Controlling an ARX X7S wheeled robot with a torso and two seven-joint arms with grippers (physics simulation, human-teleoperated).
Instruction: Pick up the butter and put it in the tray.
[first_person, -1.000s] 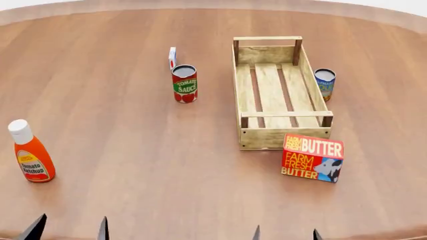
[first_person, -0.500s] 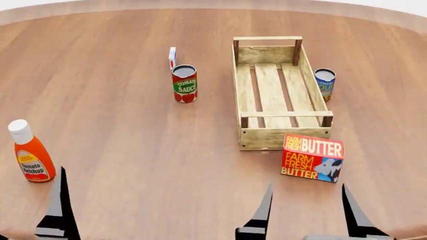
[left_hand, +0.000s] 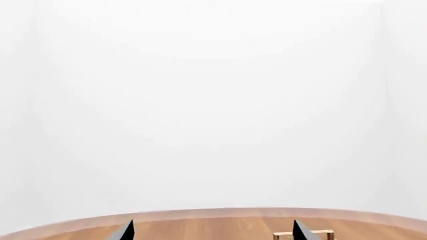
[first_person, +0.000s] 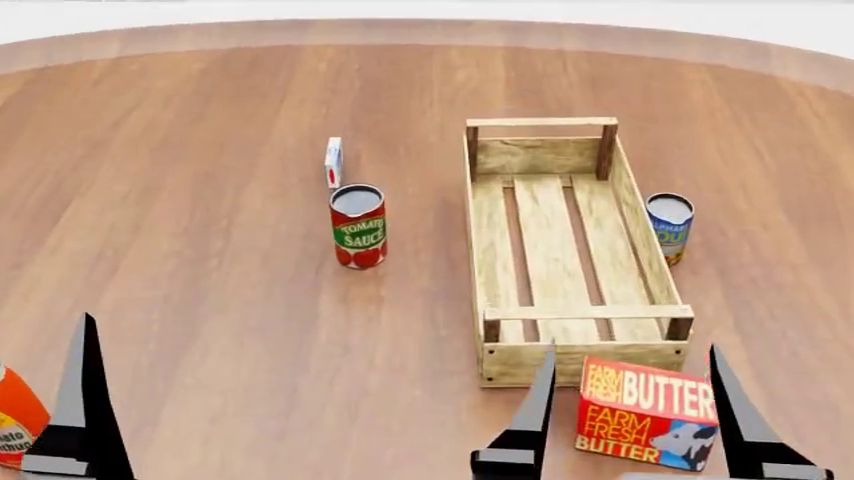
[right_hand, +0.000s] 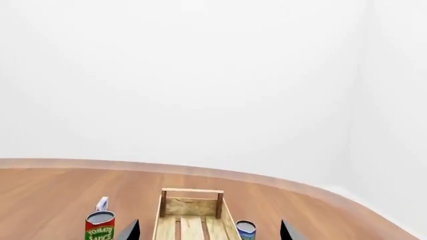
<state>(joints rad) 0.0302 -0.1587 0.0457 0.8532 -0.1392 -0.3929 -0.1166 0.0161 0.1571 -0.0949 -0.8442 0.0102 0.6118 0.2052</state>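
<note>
The butter (first_person: 647, 412), a red carton with white and yellow lettering, stands on the table just in front of the tray's near right corner. The pale wooden tray (first_person: 474, 230) lies lengthwise and holds nothing. My right gripper (first_person: 634, 347) is open, raised near the camera, its fingers framing the butter and the tray's near end. In the right wrist view (right_hand: 208, 229) it looks along the tray (right_hand: 191, 206); the butter is out of view there. My left gripper (left_hand: 213, 230) is open and empty; one of its fingers (first_person: 87, 400) shows at the head view's left. A tray corner (left_hand: 303, 234) shows in the left wrist view.
A tomato sauce can (first_person: 358, 227) stands left of the tray, with a small white-and-blue carton (first_person: 334, 162) behind it. A blue can (first_person: 669, 225) stands against the tray's right side. A ketchup bottle (first_person: 16, 425) is at the near left edge. The table's round rim curves behind.
Both grippers have risen into the head view and now reach higher in it. The head view has shifted, so the table's things sit lower in the frame. Nothing on the table has moved.
</note>
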